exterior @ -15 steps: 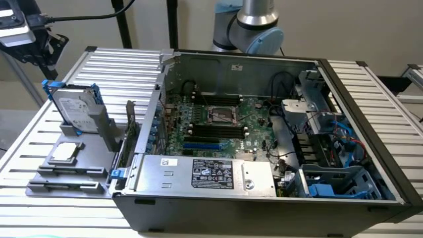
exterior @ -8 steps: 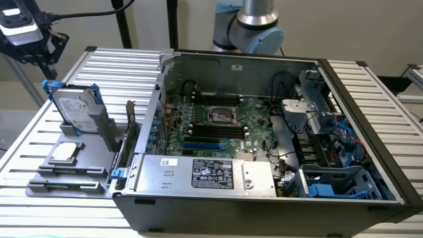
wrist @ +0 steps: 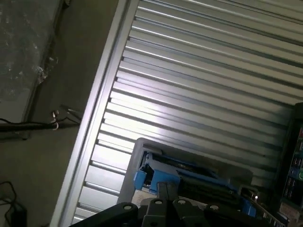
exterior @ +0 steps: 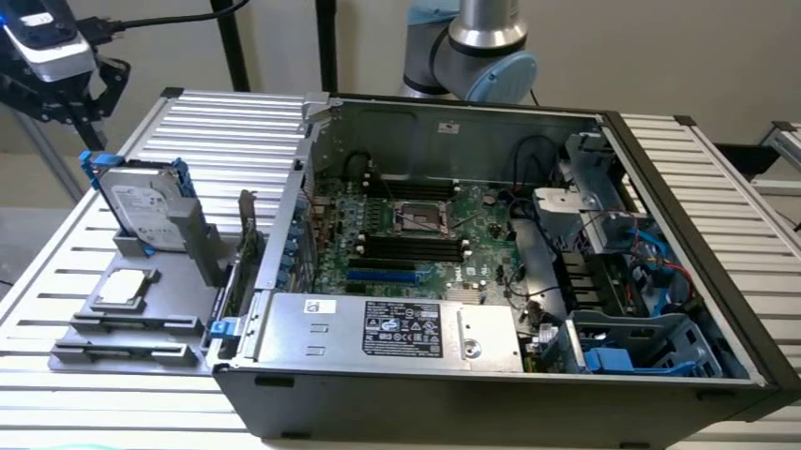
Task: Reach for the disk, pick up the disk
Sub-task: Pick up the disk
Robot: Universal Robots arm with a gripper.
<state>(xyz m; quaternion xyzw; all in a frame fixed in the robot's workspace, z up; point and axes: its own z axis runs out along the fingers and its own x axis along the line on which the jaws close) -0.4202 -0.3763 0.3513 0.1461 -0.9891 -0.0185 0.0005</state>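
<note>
The disk is a silver-grey hard drive with a white label and blue rails. It stands on edge, leaning in a slot of the grey holder on the exterior view's left. My gripper hangs above and behind it near the table's far left corner. It is shut, holds nothing and is close above the drive's blue top corner. In the wrist view the disk shows edge-on, blue rails up, just beyond the gripper's dark body.
An open computer case takes up the middle and right of the slatted metal table, with a motherboard and blue brackets inside. A small silver chip lies on the holder. Cables run on the floor past the table edge.
</note>
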